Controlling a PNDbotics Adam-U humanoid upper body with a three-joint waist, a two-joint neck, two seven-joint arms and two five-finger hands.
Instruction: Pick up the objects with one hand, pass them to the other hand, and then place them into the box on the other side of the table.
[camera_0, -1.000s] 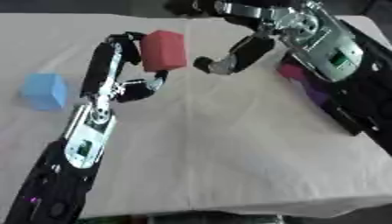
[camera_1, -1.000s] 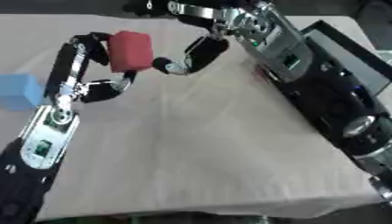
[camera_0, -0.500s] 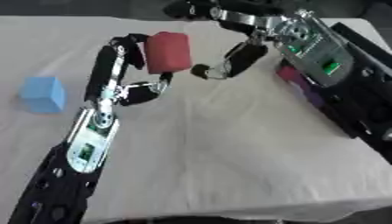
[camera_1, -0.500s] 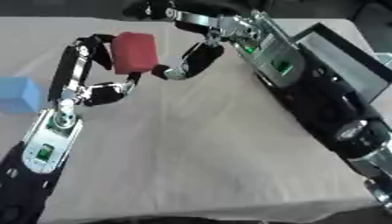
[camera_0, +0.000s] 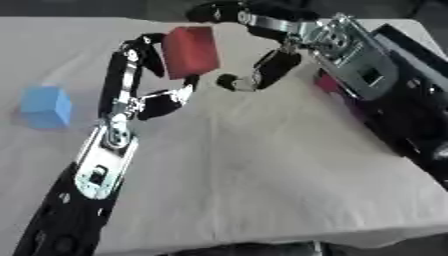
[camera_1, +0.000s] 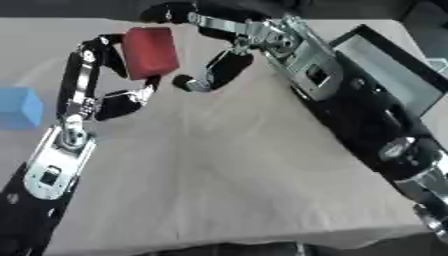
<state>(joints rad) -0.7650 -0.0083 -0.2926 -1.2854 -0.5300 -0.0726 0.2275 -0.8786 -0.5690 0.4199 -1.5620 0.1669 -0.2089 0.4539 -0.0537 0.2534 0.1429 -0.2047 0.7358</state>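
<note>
Two blocks in view: one red block (camera_0: 190, 51), one blue block (camera_0: 46, 106). One box (camera_1: 391, 90) at the right edge of the surface (camera_0: 254, 170), dark walls, pale inside in the right eye view. Contents hard to make out: the right arm covers most of it; only a magenta patch (camera_0: 331, 85) shows beside the arm in the left eye view, can't tell whether it's inside.

Left hand (camera_0: 149, 80) is clamped on the red block, fingers up its left face and thumb under its lower edge, block held up off the surface, tilted.

Right hand (camera_0: 262, 70) sits just right of the red block, fingers curled toward it, nothing in them. Can't tell if the upper fingers touch the block's top.

Blue block rests on the surface at far left, well apart from both hands.
</note>
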